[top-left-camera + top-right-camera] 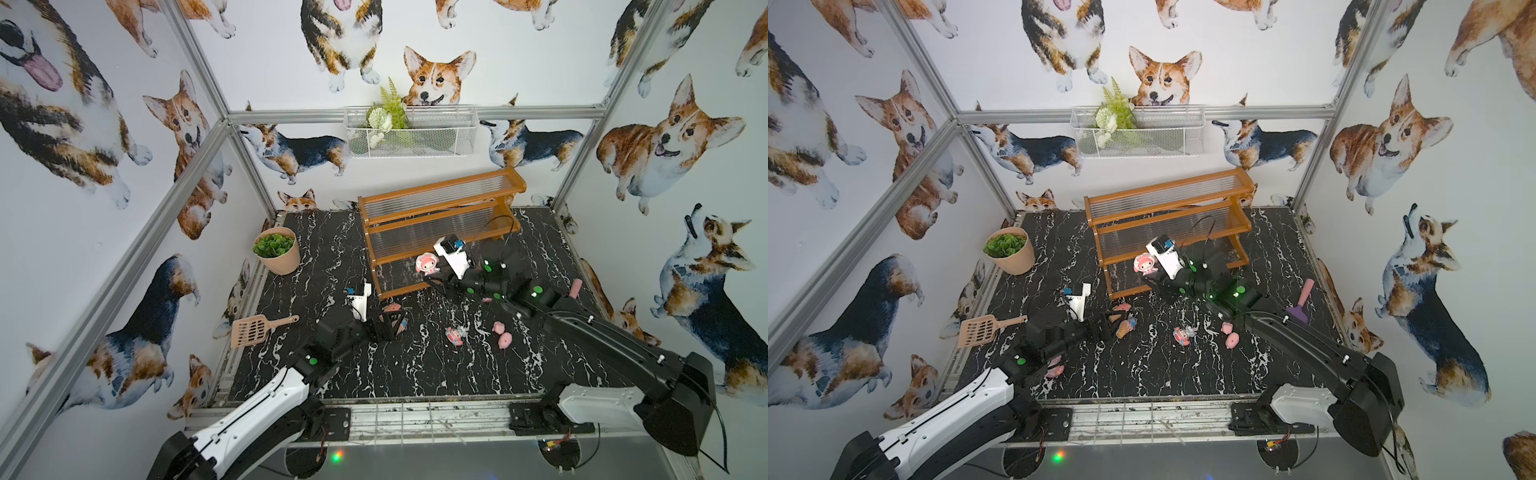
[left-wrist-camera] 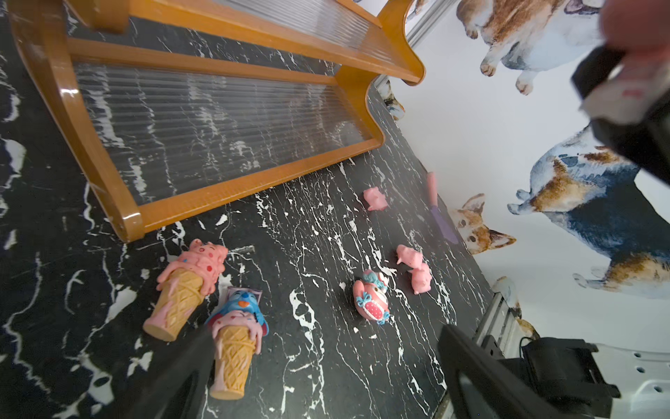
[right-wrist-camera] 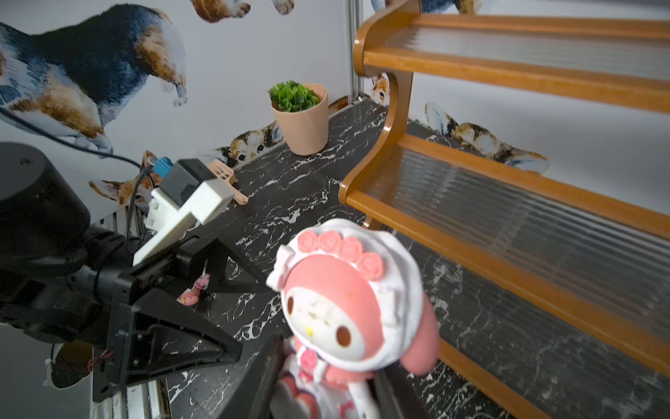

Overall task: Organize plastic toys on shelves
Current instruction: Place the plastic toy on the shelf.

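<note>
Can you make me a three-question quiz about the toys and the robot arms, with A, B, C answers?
1. Where do the ice-cream cones lie? A top shelf; B black table; C wire basket.
2. How many ice-cream cones are there? A one; B five; C two.
3. What is the right gripper doing? A shut on the doll; B open, empty; C hidden.
Answers: 1 B, both lie on the marble top; 2 C, two tan cones show; 3 A, it clamps the doll's body.

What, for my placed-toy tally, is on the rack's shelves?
No toy shows on any tier of the rack. The right fingers hold a doll near the lowest tier. That arm hides part of the lower tiers in both top views.
</note>
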Action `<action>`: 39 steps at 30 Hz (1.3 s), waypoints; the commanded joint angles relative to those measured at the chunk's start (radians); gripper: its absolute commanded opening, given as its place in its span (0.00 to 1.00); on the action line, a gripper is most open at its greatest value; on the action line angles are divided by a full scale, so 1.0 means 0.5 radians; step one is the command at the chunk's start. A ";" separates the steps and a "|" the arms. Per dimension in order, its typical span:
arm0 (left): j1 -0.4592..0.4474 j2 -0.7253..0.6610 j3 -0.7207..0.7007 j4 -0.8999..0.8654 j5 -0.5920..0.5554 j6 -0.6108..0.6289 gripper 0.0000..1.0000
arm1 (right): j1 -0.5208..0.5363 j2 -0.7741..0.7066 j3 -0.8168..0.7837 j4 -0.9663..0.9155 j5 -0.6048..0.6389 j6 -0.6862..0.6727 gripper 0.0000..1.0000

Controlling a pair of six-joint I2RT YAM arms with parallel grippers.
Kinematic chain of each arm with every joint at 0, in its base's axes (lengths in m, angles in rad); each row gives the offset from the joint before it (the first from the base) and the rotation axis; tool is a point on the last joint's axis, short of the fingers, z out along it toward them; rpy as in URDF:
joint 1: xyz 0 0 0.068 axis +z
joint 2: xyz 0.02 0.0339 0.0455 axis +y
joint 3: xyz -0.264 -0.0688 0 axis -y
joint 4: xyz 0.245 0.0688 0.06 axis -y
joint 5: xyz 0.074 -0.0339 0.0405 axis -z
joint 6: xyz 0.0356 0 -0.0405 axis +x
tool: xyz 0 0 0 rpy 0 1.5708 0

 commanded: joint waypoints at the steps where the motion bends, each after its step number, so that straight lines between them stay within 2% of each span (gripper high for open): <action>1: 0.041 -0.086 -0.021 -0.105 -0.038 0.025 1.00 | -0.004 0.198 0.324 -0.098 -0.067 -0.006 0.39; 10: 0.075 -0.275 -0.064 -0.222 -0.035 -0.005 1.00 | -0.027 0.855 1.218 -0.387 0.168 -0.024 0.39; 14: 0.079 -0.348 -0.072 -0.283 -0.031 -0.016 1.00 | -0.112 0.996 1.458 -0.487 0.178 -0.004 0.39; 19: 0.080 -0.421 -0.085 -0.327 -0.043 -0.015 1.00 | -0.296 0.993 1.517 -0.521 0.144 0.036 0.39; 23: 0.079 -0.427 -0.073 -0.339 -0.022 -0.016 1.00 | -0.553 0.966 1.564 -0.662 0.135 0.032 0.39; 30: 0.077 -0.455 -0.079 -0.337 -0.020 -0.025 1.00 | -1.045 0.967 1.567 -0.844 -0.025 0.030 0.39; 39: 0.080 -0.462 -0.066 -0.362 -0.016 -0.017 1.00 | -1.340 1.105 1.736 -1.005 -0.071 -0.060 0.40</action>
